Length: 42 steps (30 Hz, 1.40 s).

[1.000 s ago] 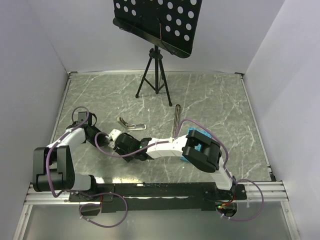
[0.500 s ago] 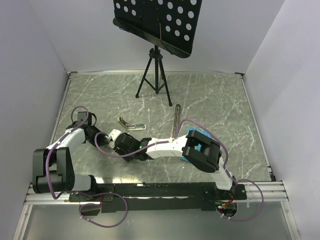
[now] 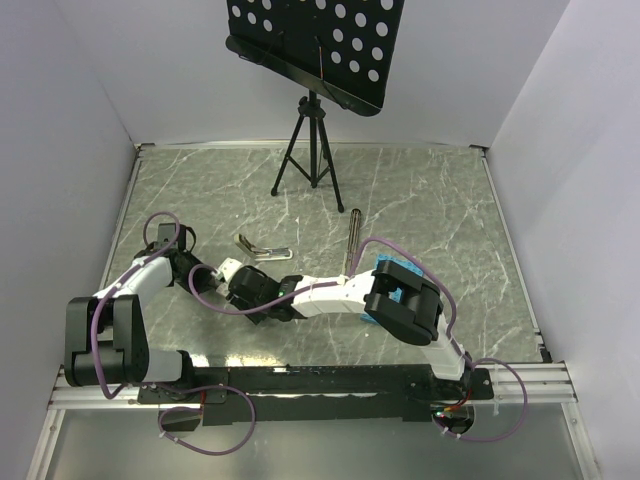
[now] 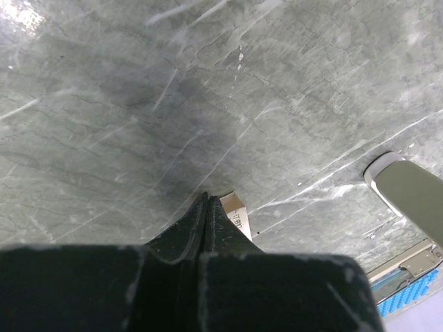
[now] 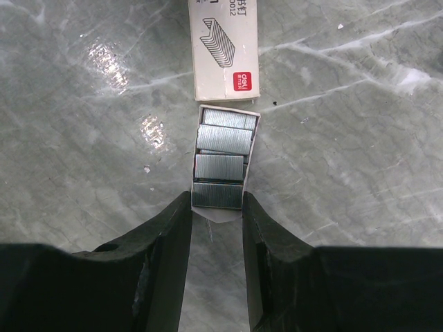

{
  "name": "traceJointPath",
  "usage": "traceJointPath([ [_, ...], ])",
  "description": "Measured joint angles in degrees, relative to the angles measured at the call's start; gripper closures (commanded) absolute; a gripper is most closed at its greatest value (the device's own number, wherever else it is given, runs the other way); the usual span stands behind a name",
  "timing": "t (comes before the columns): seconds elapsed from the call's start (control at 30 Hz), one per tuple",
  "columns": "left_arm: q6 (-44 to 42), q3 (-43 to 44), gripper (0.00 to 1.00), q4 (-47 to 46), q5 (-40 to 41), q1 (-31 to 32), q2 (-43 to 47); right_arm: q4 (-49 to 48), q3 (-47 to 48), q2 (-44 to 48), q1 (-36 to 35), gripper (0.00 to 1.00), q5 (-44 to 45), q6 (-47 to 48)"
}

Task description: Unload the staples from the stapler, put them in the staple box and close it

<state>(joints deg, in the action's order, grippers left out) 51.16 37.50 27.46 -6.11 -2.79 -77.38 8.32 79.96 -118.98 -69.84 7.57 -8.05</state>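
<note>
Lying in short silvery strips end to end, the staples (image 5: 220, 149) fill an open card tray (image 5: 228, 108) that rests flat on the marble-patterned table (image 3: 450, 200). The tray's far end stops just short of the white box sleeve (image 5: 225, 48), which is printed with a staple drawing and a red label. The right gripper (image 5: 216, 207) meets the tray at its near end: the two dark fingers stand partly closed on either side of the nearest strip and appear to press the tray's side walls, though the wrist view does not settle whether they bite card or metal. The stapler (image 3: 262, 247) lies apart from all this — a slim V of pale metal, opened out, on bare table just beyond the box and touched by neither arm. The left gripper (image 4: 206, 211) has its fingers pressed fully together on nothing, its tip low over the table with a corner of the box just beside it. From above, both arms crowd the near-left part of the table, the right one reaching leftward over a blue tray (image 3: 392, 266) that shows only in part behind it. A long dark metal bar (image 3: 353, 235) lies just beyond that tray, well apart from the stapler. Further back, a black tripod (image 3: 312, 155) carrying a perforated black board (image 3: 315, 40) stands near the far edge. On the right half, bare marble runs out to the metal edging and the pale walls — the widest open stretch.
</note>
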Motion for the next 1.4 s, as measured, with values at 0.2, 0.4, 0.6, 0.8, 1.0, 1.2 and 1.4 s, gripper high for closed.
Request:
traceJointPath([
  [0.2, 0.63, 0.0, 0.99, 0.15, 0.98, 0.24, 0.0, 0.35, 0.61, -0.11, 0.04, 0.66, -0.15, 0.24],
  [0.4, 0.74, 0.0, 0.99, 0.26, 1.44, 0.31, 0.0, 0.28, 0.74, -0.42, 0.09, 0.67, -0.28, 0.26],
  [0.6, 0.81, 0.0, 0.99, 0.26, 1.46, 0.79, 0.0, -0.35, 0.74, -0.55, 0.13, 0.66, -0.57, 0.2],
  [0.8, 0.81, 0.0, 0.99, 0.26, 1.49, 0.87, 0.0, -1.99, 0.11, -0.52, 0.39, 0.67, -1.29, -0.28],
  [1.0, 0.87, 0.0, 0.99, 0.28, 1.9, 0.9, 0.0, -3.23, -0.52, -0.52, 0.79, 0.67, -1.99, -1.31],
  [1.2, 1.05, 0.0, 0.99, 0.33, 2.38, 0.9, 0.0, -5.05, -1.57, -0.17, 1.6, 0.67, -4.04, -1.95],
  [1.4, 1.05, 0.0, 0.99, 0.31, 2.36, 0.92, -0.02, -6.19, -2.27, 0.02, 1.92, 0.67, -5.53, -0.79],
])
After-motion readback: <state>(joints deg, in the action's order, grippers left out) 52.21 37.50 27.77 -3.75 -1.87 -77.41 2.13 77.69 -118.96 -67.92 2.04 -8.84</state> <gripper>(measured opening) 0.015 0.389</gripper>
